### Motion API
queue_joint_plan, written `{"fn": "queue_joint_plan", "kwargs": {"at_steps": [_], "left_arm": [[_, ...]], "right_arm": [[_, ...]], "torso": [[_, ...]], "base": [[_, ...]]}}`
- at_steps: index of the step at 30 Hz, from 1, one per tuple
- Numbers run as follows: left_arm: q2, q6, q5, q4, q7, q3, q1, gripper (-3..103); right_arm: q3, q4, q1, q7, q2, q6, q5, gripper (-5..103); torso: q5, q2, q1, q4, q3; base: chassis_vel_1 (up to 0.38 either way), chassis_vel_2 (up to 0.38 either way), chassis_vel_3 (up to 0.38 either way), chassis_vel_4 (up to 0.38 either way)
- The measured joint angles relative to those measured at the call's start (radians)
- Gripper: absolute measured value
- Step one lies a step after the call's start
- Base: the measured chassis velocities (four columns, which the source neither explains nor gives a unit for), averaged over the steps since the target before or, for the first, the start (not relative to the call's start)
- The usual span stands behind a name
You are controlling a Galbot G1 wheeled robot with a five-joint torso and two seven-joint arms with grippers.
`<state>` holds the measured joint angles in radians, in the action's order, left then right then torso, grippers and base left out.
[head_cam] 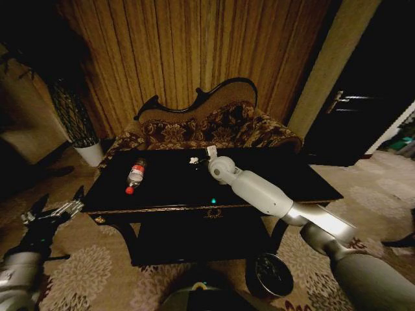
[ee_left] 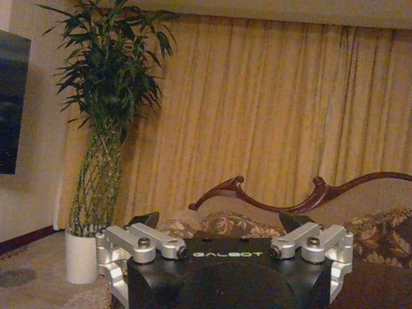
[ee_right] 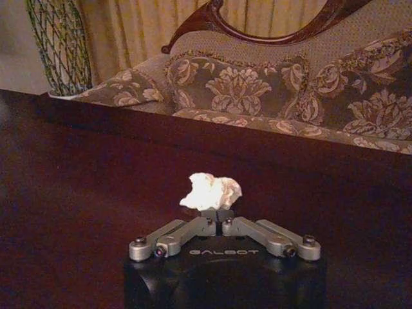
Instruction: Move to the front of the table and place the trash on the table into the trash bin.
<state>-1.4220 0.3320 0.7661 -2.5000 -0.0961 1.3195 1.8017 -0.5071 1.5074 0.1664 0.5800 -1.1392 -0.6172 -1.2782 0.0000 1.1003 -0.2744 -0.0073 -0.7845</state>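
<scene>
The black table (head_cam: 305,181) with gold trim stands in front of me. A clear bottle (head_cam: 135,175) with a red cap lies on its left part. My right gripper (head_cam: 211,153) reaches over the table's middle near the far edge, shut on a white crumpled scrap (ee_right: 211,191) pinched at its fingertips (ee_right: 217,214). The dark round trash bin (head_cam: 271,275) stands on the carpet below the table's near right side. My left gripper (head_cam: 52,212) hangs open and empty at the lower left, its fingers (ee_left: 143,222) spread wide.
A carved patterned sofa (head_cam: 207,126) runs behind the table, with curtains behind it. A tall plant in a white pot (head_cam: 89,154) stands at the back left. A dark doorway (head_cam: 363,110) is at the right. Patterned carpet (head_cam: 97,272) covers the floor.
</scene>
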Motion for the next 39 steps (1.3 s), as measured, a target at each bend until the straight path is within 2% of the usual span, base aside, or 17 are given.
{"fn": "queue_joint_plan", "kwargs": {"at_steps": [10,14,23,33,39], "left_arm": [[0.000,0.000,0.000,0.000,-0.001,0.000,0.000,100],[0.000,-0.002,0.000,0.000,-0.006,0.000,0.000,100],[0.000,-0.003,0.000,0.000,-0.007,0.000,-0.003,100],[0.004,-0.003,0.000,0.000,-0.008,0.000,-0.005,100],[0.010,-0.004,0.004,0.000,-0.009,0.000,-0.006,100]], "right_arm": [[0.002,0.003,0.002,0.000,0.002,0.003,0.000,0],[0.021,0.033,0.022,-0.006,0.028,0.042,-0.001,0],[0.049,0.069,0.040,-0.024,0.050,0.114,0.026,0],[0.092,0.088,0.058,-0.028,0.083,0.136,0.047,0],[0.145,0.110,0.094,-0.054,0.117,0.182,0.119,0]], "torso": [[0.0000,0.000,0.000,0.0003,0.000],[0.0000,0.000,0.000,-0.0004,0.000],[0.0000,0.000,0.000,0.0001,0.000],[0.0000,0.000,0.000,0.0000,0.000],[0.0001,0.000,0.000,0.0001,0.000]], "base": [[0.000,0.000,0.000,0.000],[0.000,0.000,0.000,0.000],[0.000,0.000,0.000,0.000],[0.000,0.000,0.000,0.000],[0.000,0.000,0.000,0.000]]}}
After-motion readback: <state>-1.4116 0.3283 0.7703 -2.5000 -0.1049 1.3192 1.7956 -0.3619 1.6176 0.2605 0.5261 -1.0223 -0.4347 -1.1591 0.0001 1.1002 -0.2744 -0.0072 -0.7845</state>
